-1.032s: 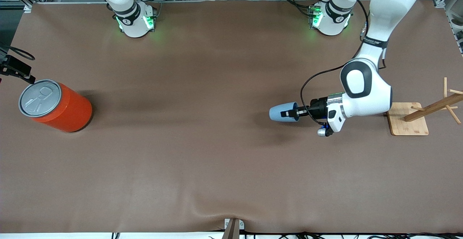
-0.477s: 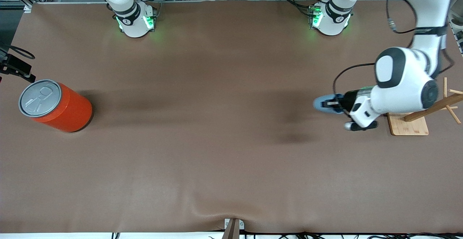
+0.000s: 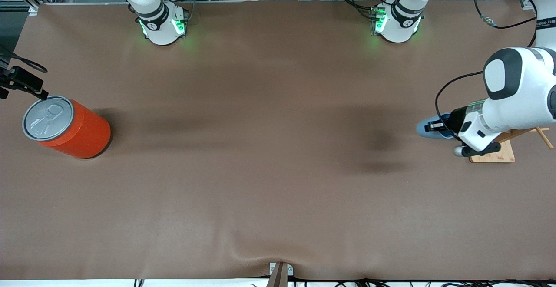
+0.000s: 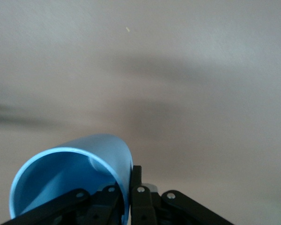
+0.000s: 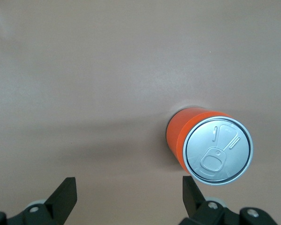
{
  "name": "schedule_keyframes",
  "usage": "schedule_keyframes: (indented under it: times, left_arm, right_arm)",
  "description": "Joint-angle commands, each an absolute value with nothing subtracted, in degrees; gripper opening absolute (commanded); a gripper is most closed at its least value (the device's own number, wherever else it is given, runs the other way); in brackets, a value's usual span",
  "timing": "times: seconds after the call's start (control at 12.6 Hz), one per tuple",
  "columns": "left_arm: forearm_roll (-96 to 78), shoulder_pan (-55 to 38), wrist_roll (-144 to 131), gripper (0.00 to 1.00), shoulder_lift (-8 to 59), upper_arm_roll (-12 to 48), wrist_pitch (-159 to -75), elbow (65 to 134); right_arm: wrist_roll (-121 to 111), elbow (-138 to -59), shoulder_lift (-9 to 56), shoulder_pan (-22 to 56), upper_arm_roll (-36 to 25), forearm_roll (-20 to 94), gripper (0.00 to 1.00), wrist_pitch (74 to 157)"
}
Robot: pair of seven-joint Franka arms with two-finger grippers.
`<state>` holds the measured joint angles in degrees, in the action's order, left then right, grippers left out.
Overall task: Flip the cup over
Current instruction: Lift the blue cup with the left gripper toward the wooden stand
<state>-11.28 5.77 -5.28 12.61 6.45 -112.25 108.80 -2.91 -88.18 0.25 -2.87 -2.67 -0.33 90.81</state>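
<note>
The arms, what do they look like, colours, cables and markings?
Both arms are glossy white with black joint bands, and green lights glow at their bases. The left arm has a loose black cable and black-and-white wrist. The left end effector and right end effector have black fingers.

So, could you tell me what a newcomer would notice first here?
Probably the left gripper holding the blue cup nearly upright, mouth up, in the air, beside the wooden rack. Then the orange can upright at the right arm's end, the open right gripper above it.
</note>
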Motion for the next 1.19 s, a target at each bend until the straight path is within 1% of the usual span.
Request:
schedule_keyframes:
  times: [0.0, 0.32, 0.64, 0.87, 1.11]
  left_arm:
    - [-9.8, 6.7, -5.9, 0.00, 11.1, 6.9, -120.6, 114.9]
    - [-9.8, 6.5, -5.9, 0.00, 11.9, 6.9, -130.0, 120.5]
    - [-9.1, 6.1, -6.5, 0.00, 13.5, 7.1, -136.8, 123.5]
    - [-8.9, 5.7, -6.7, 0.00, 14.7, 7.1, -139.5, 124.3]
    - [-6.8, 5.7, -10.5, 0.00, 15.0, 7.2, -139.7, 124.6]
  right_arm:
    - [-1.9, -88.2, -0.5, -3.7, -2.0, -1.1, 1.00, 89.8]
    - [-2.0, -88.3, -0.2, -3.7, -2.0, -1.0, 1.00, 89.7]
    - [-1.9, -88.3, -0.3, -3.4, -2.0, -1.0, 1.00, 89.6]
    - [-1.7, -88.7, -0.6, -3.6, -2.0, -1.0, 1.00, 89.4]
    - [-1.8, -88.7, -0.6, -3.8, -2.1, -0.9, 1.00, 89.5]
